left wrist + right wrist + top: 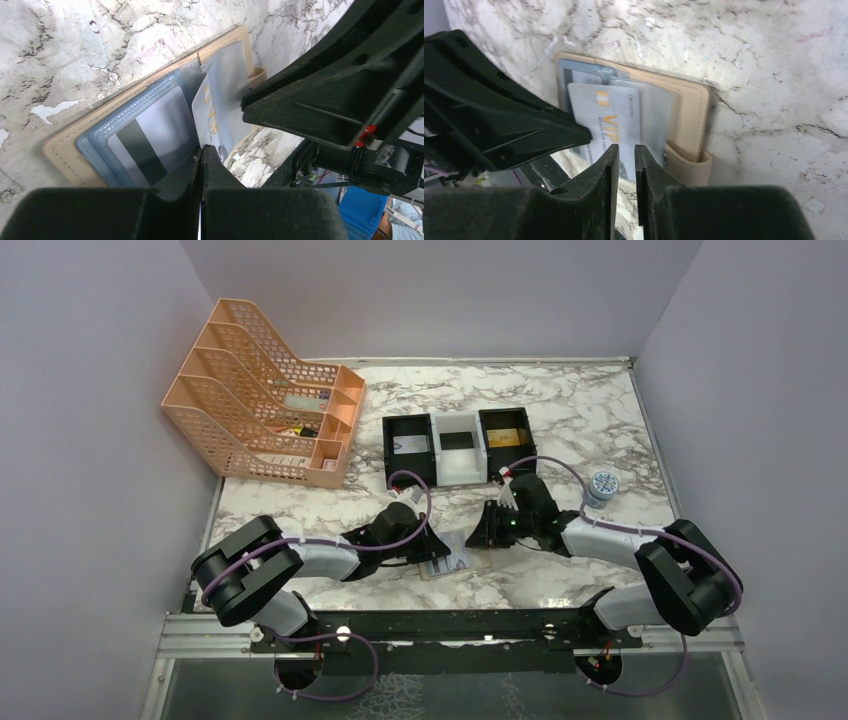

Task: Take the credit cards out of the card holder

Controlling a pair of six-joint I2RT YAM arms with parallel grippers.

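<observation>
The tan card holder (452, 562) lies open on the marble between my two grippers, grey-blue inner faces up (100, 145) (691, 117). A silver card marked VIP (616, 125) (212, 117) sticks partway out of its clear sleeve. A second card with a black stripe (145, 145) sits in the other window. My left gripper (432, 545) (202, 149) is shut, its tips pinching the VIP card's edge. My right gripper (482, 530) (626, 148) hovers at the VIP card's free edge, with its jaws a narrow slit apart and nothing between them.
Behind the holder stand three joined trays (460, 472), black, white and black, each with a card inside. A peach mesh file organizer (265, 390) fills the back left. A small round tin (603, 485) sits near the right arm. Walls close in three sides.
</observation>
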